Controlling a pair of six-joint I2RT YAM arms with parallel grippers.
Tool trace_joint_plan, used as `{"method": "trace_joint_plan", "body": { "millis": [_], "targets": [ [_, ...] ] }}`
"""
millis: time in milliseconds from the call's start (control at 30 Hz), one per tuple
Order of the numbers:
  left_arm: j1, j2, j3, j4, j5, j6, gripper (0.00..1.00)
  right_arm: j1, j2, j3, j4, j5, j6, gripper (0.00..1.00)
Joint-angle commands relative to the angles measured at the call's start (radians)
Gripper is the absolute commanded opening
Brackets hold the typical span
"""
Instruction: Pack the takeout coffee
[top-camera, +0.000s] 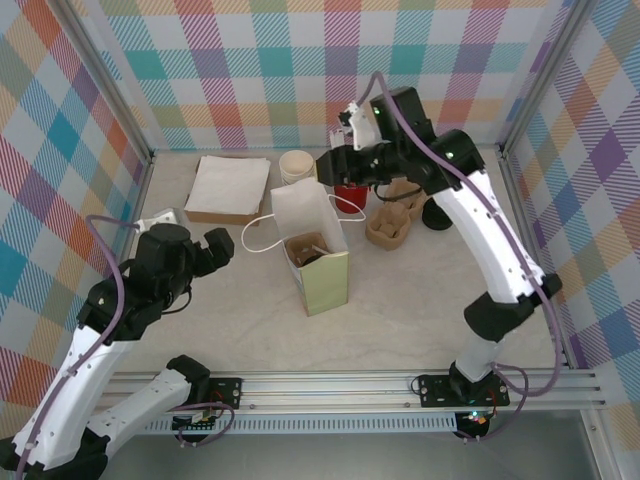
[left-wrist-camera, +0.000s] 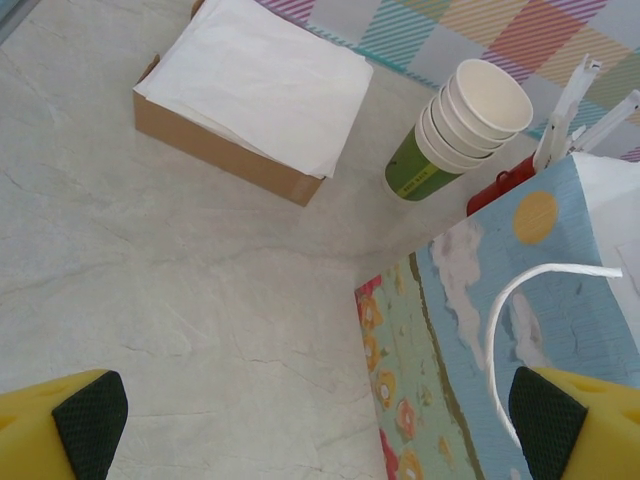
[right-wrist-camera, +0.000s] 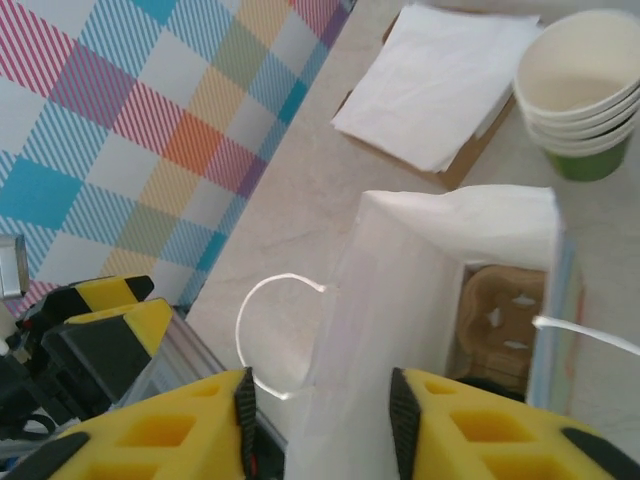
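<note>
The left gripper (left-wrist-camera: 320, 430) is spread wide ahead of a folded arm, while the right gripper (right-wrist-camera: 320, 420) is pointed sideways to the left and tilted down, jaws partly parted, arm outstretched behind it.

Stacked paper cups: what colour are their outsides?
Green; the stacked cups show best in the left wrist view.

Pastel plaid walls (top-camera: 250, 70); flowered blue-green bag (left-wrist-camera: 470, 330); olive cup stack (left-wrist-camera: 415, 170).

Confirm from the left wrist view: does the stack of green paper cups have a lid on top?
No, the stack of green paper cups stands lidless, the top cup's cream inside open to view.
</note>
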Motion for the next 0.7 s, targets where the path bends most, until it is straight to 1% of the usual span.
{"method": "trace_joint_plan", "body": {
  "millis": [0, 133, 267, 333, 467, 500, 667],
  "targets": [
    [0.024, 0.033, 0.051, 0.022, 0.022, 0.009, 1.0, 0.006, -0.14, -0.093, 0.028, 0.121, -0.063, 0.48],
    [0.075, 0.092, 0.104, 0.015, 0.059, 0.037, 1.0, 0.004, -0.3, -0.296, 0.107, 0.215, -0.094, 0.6],
    [0.146, 0.145, 0.138, 0.029, 0.128, 0.065, 1.0, 0.003, -0.434, -0.473, 0.169, 0.26, -0.108, 0.72],
    [0.188, 0.167, 0.145, 0.038, 0.166, 0.067, 1.0, 0.002, -0.478, -0.536, 0.174, 0.271, -0.109, 0.75],
    [0.277, 0.205, 0.136, 0.069, 0.264, 0.062, 1.0, 0.003, -0.541, -0.636, 0.171, 0.274, -0.093, 0.77],
    [0.298, 0.214, 0.131, 0.076, 0.287, 0.059, 1.0, 0.003, -0.555, -0.661, 0.174, 0.273, -0.086, 0.79],
    [0.44, 0.272, 0.071, 0.139, 0.451, 0.023, 1.0, 0.002, -0.628, -0.801, 0.2, 0.261, -0.047, 0.86]
  ]
}}
